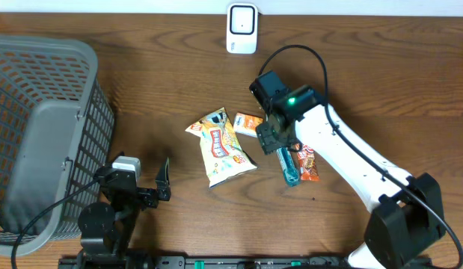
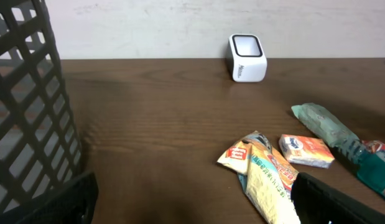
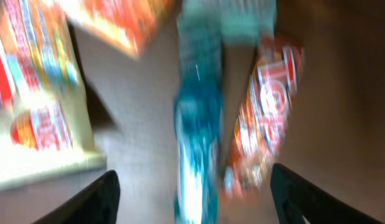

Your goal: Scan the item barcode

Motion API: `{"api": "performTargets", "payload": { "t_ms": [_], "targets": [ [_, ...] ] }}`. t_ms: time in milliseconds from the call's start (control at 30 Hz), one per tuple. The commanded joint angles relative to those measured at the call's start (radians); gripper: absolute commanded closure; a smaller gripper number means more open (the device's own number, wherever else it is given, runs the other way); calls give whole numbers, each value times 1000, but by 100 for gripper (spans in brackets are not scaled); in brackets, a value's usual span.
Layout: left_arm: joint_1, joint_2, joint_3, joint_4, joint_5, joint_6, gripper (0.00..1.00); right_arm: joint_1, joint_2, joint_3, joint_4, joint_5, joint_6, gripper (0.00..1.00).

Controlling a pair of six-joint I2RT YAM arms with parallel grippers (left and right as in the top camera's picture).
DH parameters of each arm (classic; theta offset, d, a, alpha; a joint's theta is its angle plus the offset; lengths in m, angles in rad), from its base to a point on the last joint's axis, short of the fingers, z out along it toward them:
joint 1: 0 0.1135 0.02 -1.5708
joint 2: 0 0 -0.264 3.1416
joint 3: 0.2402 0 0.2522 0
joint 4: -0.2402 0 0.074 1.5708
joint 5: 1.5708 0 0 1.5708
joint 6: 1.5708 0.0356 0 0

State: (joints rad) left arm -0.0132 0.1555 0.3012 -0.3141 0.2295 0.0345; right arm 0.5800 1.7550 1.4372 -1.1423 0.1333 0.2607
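As things lie, basket [image 1: 59, 45]: grey mesh, far left
right gripper [image 1: 274, 140]: fingers spread, grasping nothing, over teal packet [image 1: 289, 168]
left gripper [image 1: 140, 187]: fingers released, beside basket
teal packet: flat, between yellow bag [image 1: 224, 146] and red wrapper [image 1: 307, 163]
scanner [image 1: 241, 28]: white, back edge

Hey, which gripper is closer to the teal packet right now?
Right. The right gripper hovers just over the teal packet; the left gripper sits far off, beside the gray basket.
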Motion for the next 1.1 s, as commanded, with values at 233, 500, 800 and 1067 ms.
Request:
{"api": "performTargets", "payload": {
  "t_ms": [233,500,800,1067],
  "targets": [
    [3,-1,-3,0,-10,14,1,2,-426,11,-157,182,261,1],
    [3,-1,-3,0,-10,14,1,2,-719,-497,280,77,292,1],
    [3,-1,-3,0,-10,14,1,6,-672,-796,624,37,283,1],
    [3,-1,-3,0,-10,14,1,116,-672,-925,751,198,267,1]
  ]
}}
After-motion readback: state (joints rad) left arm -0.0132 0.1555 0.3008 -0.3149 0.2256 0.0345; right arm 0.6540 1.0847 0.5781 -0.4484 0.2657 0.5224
